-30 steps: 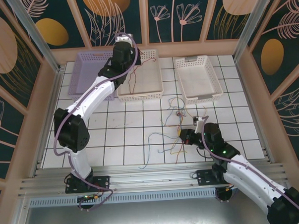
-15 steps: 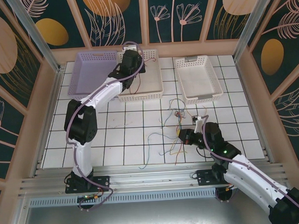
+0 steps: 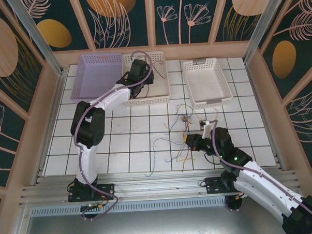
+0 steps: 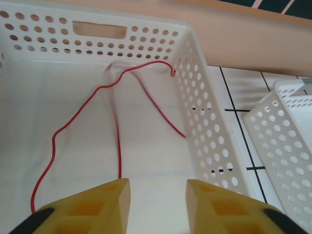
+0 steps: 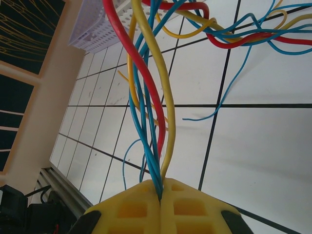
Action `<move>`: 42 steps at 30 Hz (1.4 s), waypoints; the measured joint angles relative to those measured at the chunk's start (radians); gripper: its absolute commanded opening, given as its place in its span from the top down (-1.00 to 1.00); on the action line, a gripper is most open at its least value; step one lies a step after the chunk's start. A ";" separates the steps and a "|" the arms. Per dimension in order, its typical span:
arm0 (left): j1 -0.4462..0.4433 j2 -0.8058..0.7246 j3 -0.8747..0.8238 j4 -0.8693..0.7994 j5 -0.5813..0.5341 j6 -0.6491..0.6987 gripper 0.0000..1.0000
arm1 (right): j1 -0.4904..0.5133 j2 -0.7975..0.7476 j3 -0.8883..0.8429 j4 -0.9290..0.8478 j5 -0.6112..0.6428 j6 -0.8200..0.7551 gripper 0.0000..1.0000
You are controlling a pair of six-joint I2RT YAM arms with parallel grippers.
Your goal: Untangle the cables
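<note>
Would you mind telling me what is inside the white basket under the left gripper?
Two thin red cables lie loosely looped on the floor of the white basket, below the open left gripper. The floor's near strip is covered by the yellow fingers.

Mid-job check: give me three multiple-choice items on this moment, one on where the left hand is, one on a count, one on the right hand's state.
1. Where is the left hand? A over the lilac basket; B over the middle white basket; C over bare tiles.
2. How many baskets stand on the table? A two; B three; C four.
3. The right hand is: A open, empty; B shut on the cables; C shut on a basket rim.

1 B: its wrist view looks into the white basket, where two red cables lie.
2 B: the lilac basket, the middle one and the right white basket.
3 B: cables run out from between its closed fingers.
</note>
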 measured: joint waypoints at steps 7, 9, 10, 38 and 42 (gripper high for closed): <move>0.000 0.000 -0.001 -0.005 0.024 0.009 -0.13 | 0.002 -0.028 0.000 0.000 0.011 0.004 1.00; 0.000 -0.001 0.000 -0.017 0.026 0.017 -0.28 | 0.002 -0.034 0.000 -0.001 0.013 0.005 1.00; 0.000 -0.001 0.002 -0.025 0.027 0.021 -0.34 | 0.002 -0.037 0.000 -0.001 0.014 0.007 1.00; -0.239 -0.806 -0.853 0.197 0.495 -0.212 -0.65 | 0.029 0.090 0.075 0.188 -0.271 -0.091 1.00; -0.248 -0.842 -0.884 0.251 0.499 -0.248 -0.58 | 0.066 0.130 0.084 0.205 -0.290 -0.110 1.00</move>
